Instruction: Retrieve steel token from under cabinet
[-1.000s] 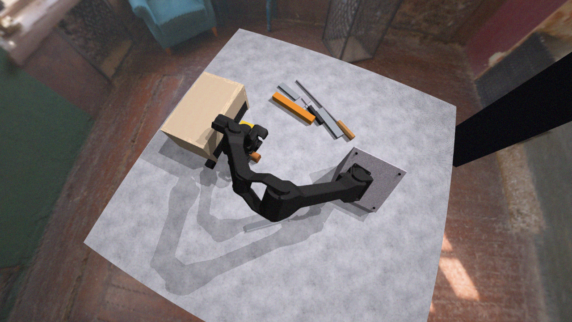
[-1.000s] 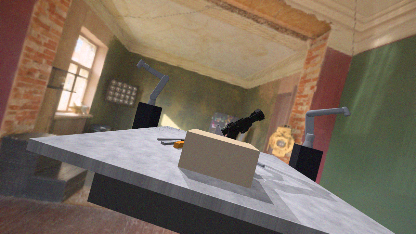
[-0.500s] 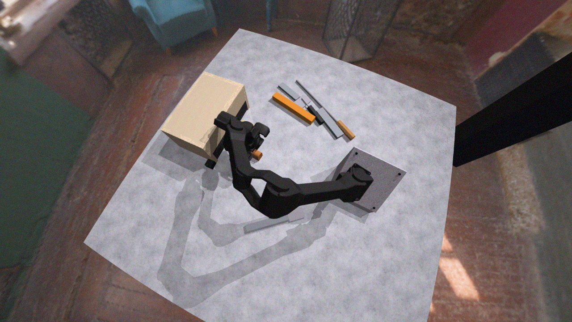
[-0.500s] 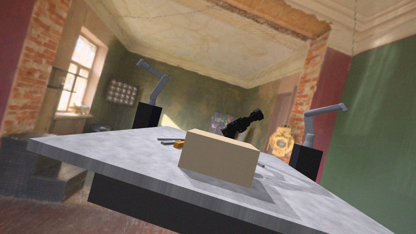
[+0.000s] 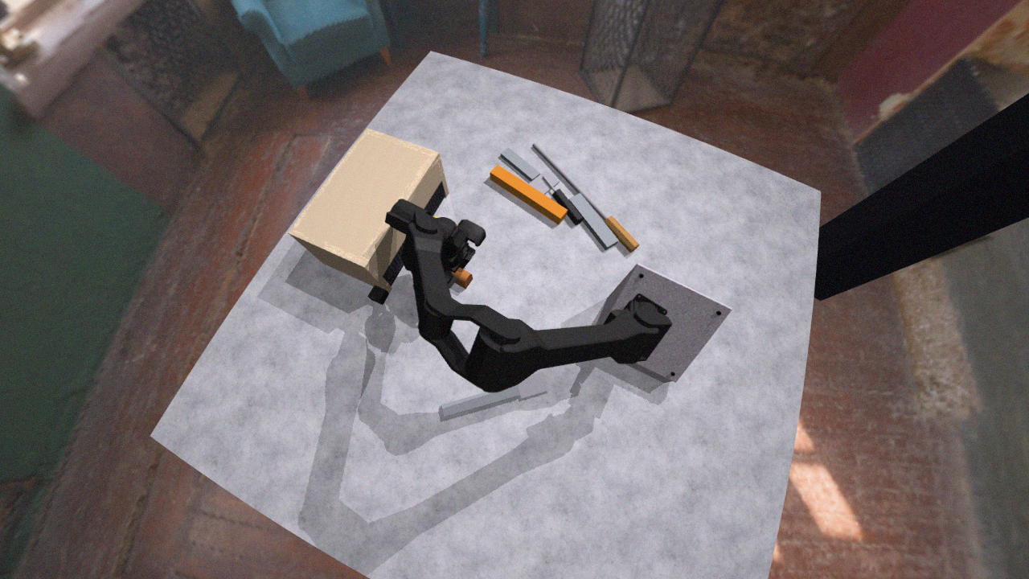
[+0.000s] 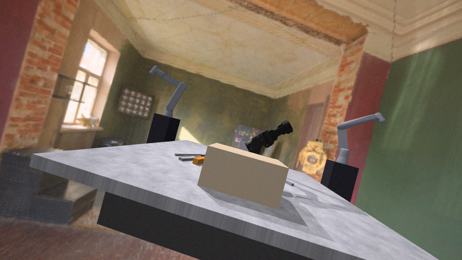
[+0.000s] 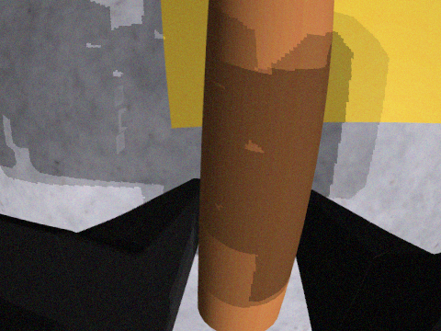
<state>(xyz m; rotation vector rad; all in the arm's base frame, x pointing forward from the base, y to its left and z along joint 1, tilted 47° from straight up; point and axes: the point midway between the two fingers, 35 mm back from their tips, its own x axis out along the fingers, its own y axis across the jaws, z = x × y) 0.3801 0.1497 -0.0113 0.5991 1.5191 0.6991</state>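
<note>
My gripper (image 5: 459, 264) (image 7: 249, 195) is shut on a round orange-brown tool handle (image 5: 465, 278) (image 7: 264, 129). It hangs low in front of the beige cabinet (image 5: 359, 201) (image 6: 242, 174), close to the dark vent slots (image 5: 436, 195). In the wrist view the handle runs up the middle, over the yellow marked area (image 7: 380, 18) on the table. The far end of the tool is out of sight. The steel token shows in no view. In the exterior view the cabinet hides my gripper, and only the arm (image 6: 267, 137) rises behind it.
Spare tools lie behind the marked area: an orange bar (image 5: 527, 193), grey strips (image 5: 593, 219), a thin rod (image 5: 554, 166) and a short orange handle (image 5: 622, 233). A grey strip (image 5: 467, 405) lies by the arm's elbow. The arm's base plate (image 5: 694, 317) is at the right.
</note>
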